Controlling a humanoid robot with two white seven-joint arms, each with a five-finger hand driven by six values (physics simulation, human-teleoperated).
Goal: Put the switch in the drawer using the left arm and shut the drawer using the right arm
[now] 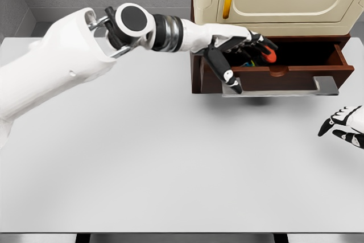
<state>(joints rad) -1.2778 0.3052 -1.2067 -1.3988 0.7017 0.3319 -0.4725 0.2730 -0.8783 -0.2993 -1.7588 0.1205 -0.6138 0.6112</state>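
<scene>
Currently the left hand [242, 49] is reaching over the open drawer [284, 75], fingers loosened, with the switch [268, 54] lying inside it. Right hand [346, 126], relaxed and empty, is waiting below-right of the drawer; pushing its handle [281, 91] inward likely comes next.

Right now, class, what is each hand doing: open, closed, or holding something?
Left hand: over the open drawer, fingers spread, holding nothing; the switch lies beneath it.
Right hand: at the right edge, open and empty.

Left hand [245, 49] over open drawer [284, 72], switch [269, 54] inside.
</scene>
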